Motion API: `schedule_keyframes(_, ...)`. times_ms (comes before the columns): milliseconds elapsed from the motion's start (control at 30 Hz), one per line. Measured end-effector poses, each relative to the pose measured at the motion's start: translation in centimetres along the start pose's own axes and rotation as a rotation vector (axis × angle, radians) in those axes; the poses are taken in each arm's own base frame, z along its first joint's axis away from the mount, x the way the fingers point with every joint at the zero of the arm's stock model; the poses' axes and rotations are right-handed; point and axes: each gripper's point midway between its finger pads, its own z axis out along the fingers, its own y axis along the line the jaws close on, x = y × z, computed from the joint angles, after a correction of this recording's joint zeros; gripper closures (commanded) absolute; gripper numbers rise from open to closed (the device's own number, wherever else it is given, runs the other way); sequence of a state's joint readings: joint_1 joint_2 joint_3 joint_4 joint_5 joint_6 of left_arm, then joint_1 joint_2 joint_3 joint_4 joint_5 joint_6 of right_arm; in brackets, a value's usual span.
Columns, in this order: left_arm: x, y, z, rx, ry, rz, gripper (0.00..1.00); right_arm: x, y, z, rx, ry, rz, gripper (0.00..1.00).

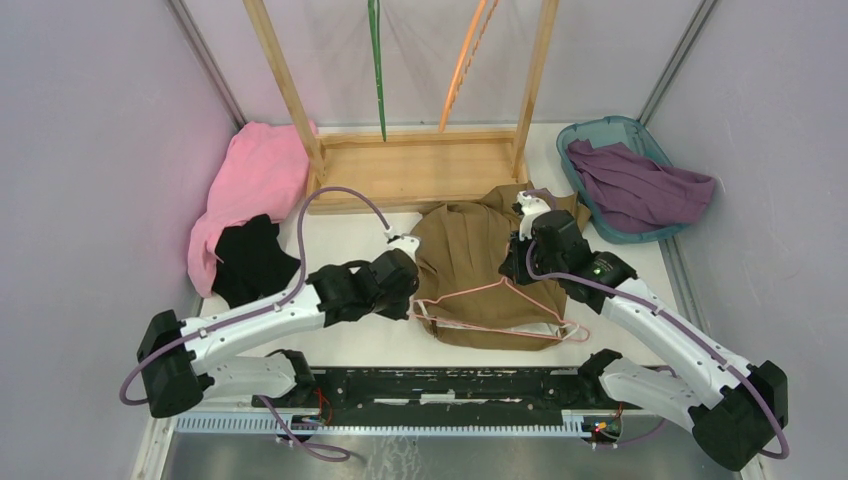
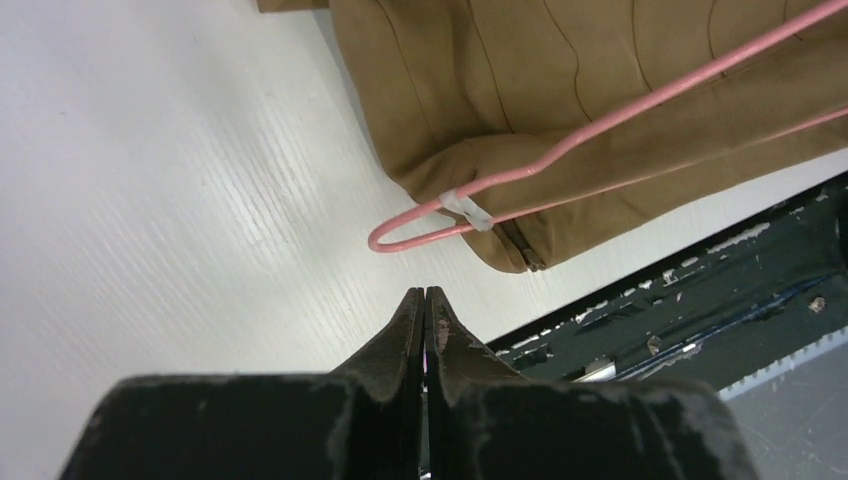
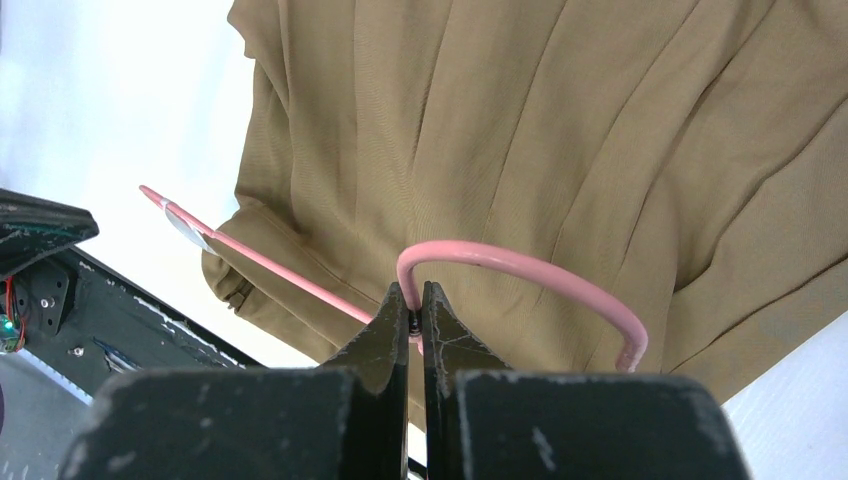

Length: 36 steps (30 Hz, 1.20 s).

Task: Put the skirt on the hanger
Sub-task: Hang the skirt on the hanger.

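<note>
Skirt (image 1: 470, 260) is brown and lies flat on the table (image 1: 340, 345), with its hem end toward the far side. Everything below is placed relative to it.

Hanger (image 1: 463, 292) is pink wire and is held up by the right gripper above the skirt's near half. Its hook sits over the fabric and both shoulder ends stick out past the skirt's side edges. The skirt is under the hanger, not threaded on it.

Right gripper (image 1: 515, 272) is over the middle of the skirt. In the wrist view the gripper (image 3: 415, 295) is pinching the hanger (image 3: 520, 262) where the hook meets the neck. The fingers are pressed tight on the wire, with skirt (image 3: 560, 130) fabric directly beneath.

Left gripper (image 1: 403, 300) is just off the skirt's left near corner. In the wrist view it (image 2: 425, 295) is pressed together with nothing between the fingers, above bare table. It is near the hanger's (image 2: 600, 128) looped left end but apart from it. That end has a white tape (image 2: 465, 205) wrap and overhangs the skirt (image 2: 480, 90) corner.

- Pink cloth (image 1: 255, 180) and black cloth (image 1: 250, 260) are heaped well left of the skirt.
- Wooden rack (image 1: 415, 170) stands just behind the skirt — a green hanger (image 1: 378, 70) and an orange hanger (image 1: 465, 60) hang in it.
- Blue basket (image 1: 605, 124) sits behind and right of the skirt, with a purple cloth (image 1: 635, 185) inside.
</note>
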State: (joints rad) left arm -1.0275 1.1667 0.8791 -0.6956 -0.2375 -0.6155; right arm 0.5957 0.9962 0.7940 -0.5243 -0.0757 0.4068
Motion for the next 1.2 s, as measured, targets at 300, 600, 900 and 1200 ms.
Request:
schedule_keyframes(300, 1.7, -2.0, 0.7, 0.081, -0.041, -0.050, 0.93, 0.0, 0.0, 0.0, 0.000, 0.000, -0.001, 0.99)
schedule_keyframes(600, 0.8, -2.2, 1.5, 0.000, -0.139, -0.075, 0.94, -0.1, -0.1, -0.3, 0.005, -0.008, -0.003, 0.99)
schedule_keyframes(900, 1.9, -1.7, 3.2, -0.100, -0.146, -0.025, 0.95, -0.1, -0.1, -0.4, 0.005, -0.010, -0.004, 0.99)
schedule_keyframes(1200, 1.5, -1.9, 3.7, -0.167, -0.206, -0.011, 0.96, -0.1, -0.1, -0.5, 0.004, -0.014, -0.004, 0.99)
